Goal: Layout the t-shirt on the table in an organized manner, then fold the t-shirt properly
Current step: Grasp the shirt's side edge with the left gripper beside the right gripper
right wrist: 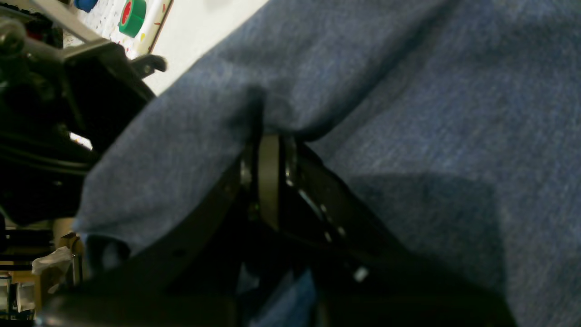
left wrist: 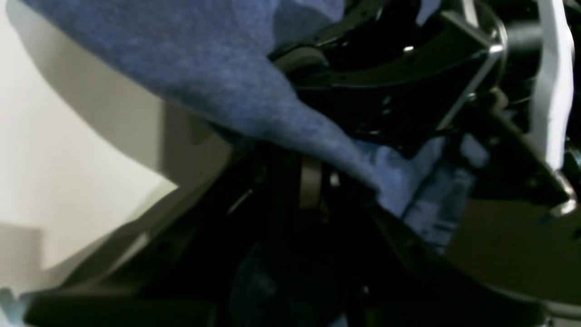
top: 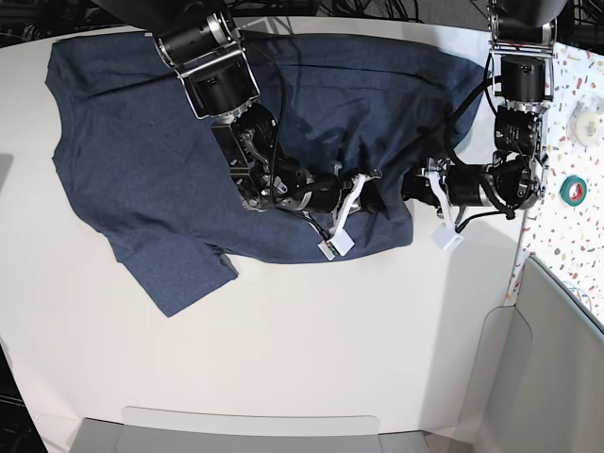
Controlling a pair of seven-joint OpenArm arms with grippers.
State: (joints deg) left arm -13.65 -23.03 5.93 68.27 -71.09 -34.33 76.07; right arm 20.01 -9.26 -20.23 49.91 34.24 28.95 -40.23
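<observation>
Mid-bench (top: 283, 359), right gripper (right wrist: 268, 136) pinching t-shirt (top: 142, 170) fold; left gripper (top: 401, 189) beside it, spread unclear. Risk: uneven release bunches fabric, spoiling layout.

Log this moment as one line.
stage: laying out | t-shirt: spread on table | right claw: shut on t-shirt | left claw: at t-shirt's edge, grip unclear
</observation>
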